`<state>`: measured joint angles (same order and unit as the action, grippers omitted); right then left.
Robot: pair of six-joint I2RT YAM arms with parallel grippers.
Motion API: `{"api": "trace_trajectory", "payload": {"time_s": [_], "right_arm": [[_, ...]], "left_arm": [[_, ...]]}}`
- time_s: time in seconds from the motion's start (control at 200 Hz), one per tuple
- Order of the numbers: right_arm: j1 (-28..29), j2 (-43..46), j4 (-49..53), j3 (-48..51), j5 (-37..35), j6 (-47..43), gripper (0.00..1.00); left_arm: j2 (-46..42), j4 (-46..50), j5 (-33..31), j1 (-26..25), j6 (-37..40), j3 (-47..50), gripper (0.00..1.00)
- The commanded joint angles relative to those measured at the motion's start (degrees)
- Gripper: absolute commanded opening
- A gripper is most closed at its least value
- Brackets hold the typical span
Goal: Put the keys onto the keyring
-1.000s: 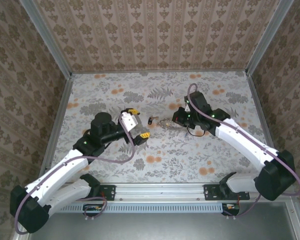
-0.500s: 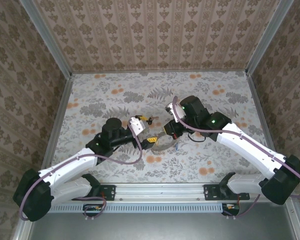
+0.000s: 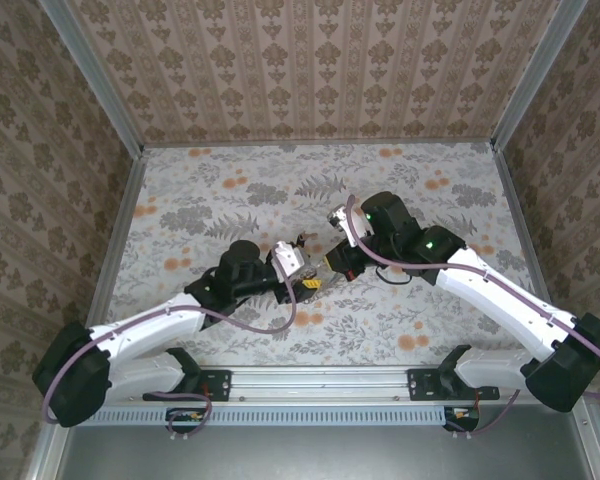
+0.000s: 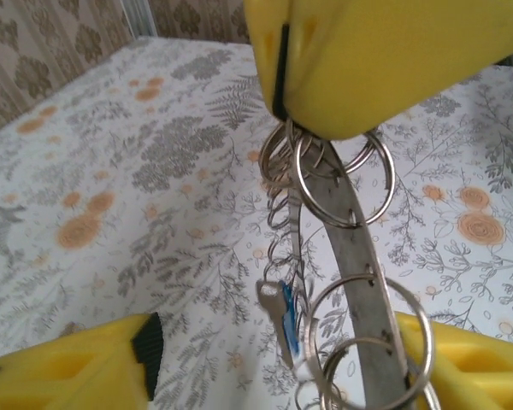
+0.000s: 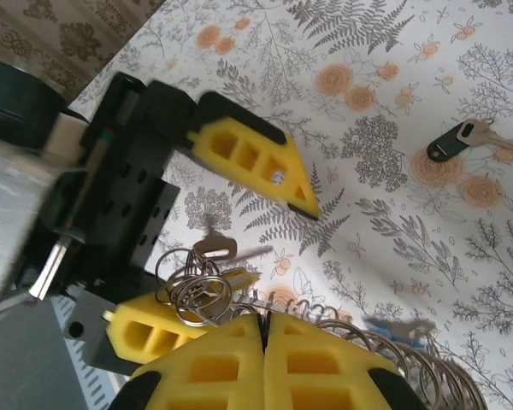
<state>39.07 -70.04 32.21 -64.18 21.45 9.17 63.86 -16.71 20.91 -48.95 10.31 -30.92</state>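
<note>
Clearly the risk sat in the handover. My right hand [image 5: 263, 342] had its fingers pressed together on the keyring [image 4: 346, 231], which hung below its fingertips, above the counter [image 4: 111, 171]. My left hand [image 4: 274, 346] stood spread, one finger on each side of the dangling ring. Its right-side finger was just beside the ring or touching it; I could not tell which. The silver-grey key with the blue bit [image 4: 282, 325] hung between those fingers, seemingly caught on the ring's coil. If the left hand closed off-centre, I judged it could push the loose ring sideways, twist it out of the right hand's thin pinch, or jam that key. The black-headed key [image 5: 451, 143] lay on the counter well beyond the right hand, so a dropped ring would mean picking up both.
</note>
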Motion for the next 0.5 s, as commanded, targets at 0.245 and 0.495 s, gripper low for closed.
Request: {"api": "trace_trajectory", "payload": {"time_s": [0.245,0.495], "right_arm": [[0.6,-0.2,-3.1,-1.2,-2.0,0.9,0.00],[0.6,-0.2,-4.1,-0.4,-2.8,1.7,0.00]], "left_arm": [[1.5,1.7,-1.6,-0.9,-1.8,-5.2,0.48],[2.0,1.1,-1.3,-0.9,-1.6,-5.1,0.38]]}}
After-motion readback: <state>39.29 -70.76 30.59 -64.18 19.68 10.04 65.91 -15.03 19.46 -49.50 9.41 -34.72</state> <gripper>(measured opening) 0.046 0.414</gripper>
